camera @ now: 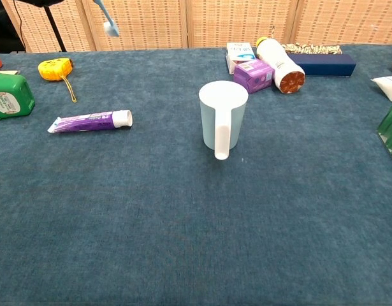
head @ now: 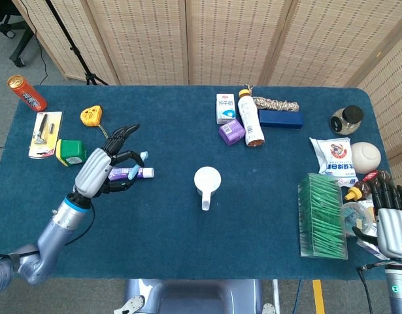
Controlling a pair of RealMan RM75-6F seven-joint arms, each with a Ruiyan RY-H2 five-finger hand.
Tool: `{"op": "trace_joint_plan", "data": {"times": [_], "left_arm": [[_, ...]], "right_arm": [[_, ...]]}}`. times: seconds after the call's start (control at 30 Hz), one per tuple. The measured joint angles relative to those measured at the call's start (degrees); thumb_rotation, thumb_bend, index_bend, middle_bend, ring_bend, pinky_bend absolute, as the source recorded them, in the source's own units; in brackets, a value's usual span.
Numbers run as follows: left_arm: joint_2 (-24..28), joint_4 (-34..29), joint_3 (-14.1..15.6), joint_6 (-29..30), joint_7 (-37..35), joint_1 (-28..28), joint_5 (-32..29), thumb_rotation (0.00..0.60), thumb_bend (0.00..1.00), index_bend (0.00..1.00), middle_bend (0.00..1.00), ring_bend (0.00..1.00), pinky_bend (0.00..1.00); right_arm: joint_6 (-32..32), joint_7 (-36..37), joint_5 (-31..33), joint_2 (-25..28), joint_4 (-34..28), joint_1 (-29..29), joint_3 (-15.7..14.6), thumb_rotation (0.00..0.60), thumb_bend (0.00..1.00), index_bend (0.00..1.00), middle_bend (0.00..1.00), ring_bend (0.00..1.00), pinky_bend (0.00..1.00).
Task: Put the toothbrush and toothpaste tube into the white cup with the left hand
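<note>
From the head view we see our left hand (head: 106, 167) raised above the table at about 9 o'clock from the white cup (head: 206, 179), while the chest view shows only a sliver of that hand's black fingers and the light blue toothbrush (camera: 107, 18) poking down from the top edge, bristle end lowest. The chest view gives us the purple toothpaste tube (camera: 89, 121) lying bare on the cloth with its white cap toward the cup; from the head camera the tube (head: 132, 173) is partly hidden under our fingers. The table (head: 187, 248) is covered in dark blue cloth, and woven folding screens (head: 227, 39) stand behind it at 12 o'clock. Our left fingers (head: 122, 137) are curled around the toothbrush (head: 139, 156), whose tip sticks out toward the cup, so we hold it clear of the surface. The cup stands upright mid-table, handle at 6 o'clock, with nothing visible inside it. Our right hand (head: 390, 219) rests at the table's 4 o'clock corner beside a green box (head: 322, 216), fingers extended and holding nothing.
</note>
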Motion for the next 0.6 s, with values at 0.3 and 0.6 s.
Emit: {"op": "trace_joint_plan", "data": {"times": [0.3,0.6], "left_arm": [[-3.9,-4.9,-2.1,-8.6,-11.2,-2.6,-4.1,0.600,0.50,0.60,0.00,0.00,0.00],[-7.6,-5.5,-4.7,-12.1,-8.3,-5.3,-6.5,0.600,0.50,0.60,0.00,0.00,0.00]], "right_arm": [[-0.3,-0.1,0.4,-0.1,0.2,0.2,0.1,0.600,0.00,0.00,0.00,0.00,0.00],[-1.0,0.7,1.0,0.1,0.5,0.3,0.2,0.600,0.00,0.00,0.00,0.00,0.00]]}}
